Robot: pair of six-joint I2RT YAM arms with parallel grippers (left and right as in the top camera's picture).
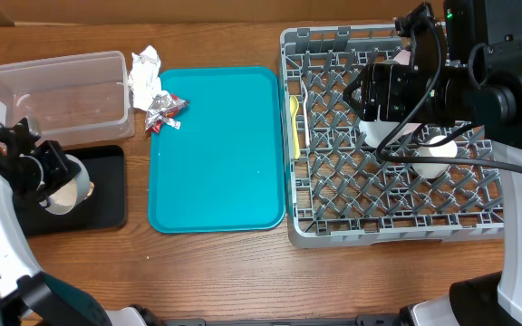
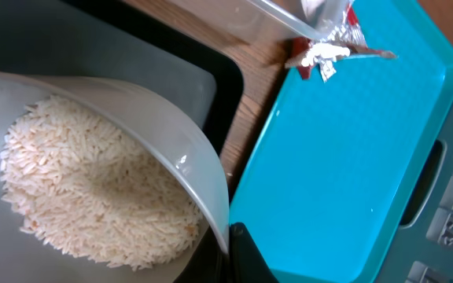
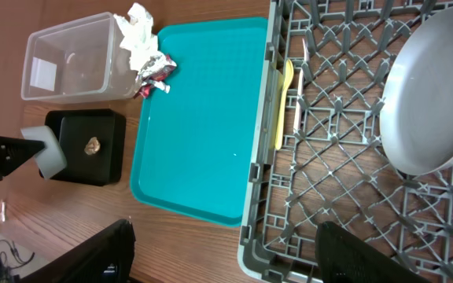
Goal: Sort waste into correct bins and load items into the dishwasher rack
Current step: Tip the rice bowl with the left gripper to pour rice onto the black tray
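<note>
Grey bowl fills the near left of the left wrist view, tilted, w/ rice grains heaped inside. One of the left fingers shows dark at the bowl's rim, bottom centre; the left fingers are clamped on the bowl. The bowl hangs over the black tray. A strip of tabletop comes next, then the teal tray. At top, the red wrapper lies on the teal tray's corner, just beside the clear tub.

Right fingers are spread wide at the bottom of the right wrist view, nothing between them. They hang above the rack. The grey-blue plate stands tilted among the pegs, up and to the right, apart from the fingers. Yellow spoon and white fork lie side by side along the rack's edge nearest the teal tray.

Writing: a white label patch on the tub's wall is too small to read.

The right wrist and overhead views show a brown morsel on the black tray. In the overhead view the bowl blocks part of that spot and the right arm hides most of the plate. The overhead and right wrist views show the napkin whole, crumpled, touching the tub's corner w/ the wrapper just beside it.
</note>
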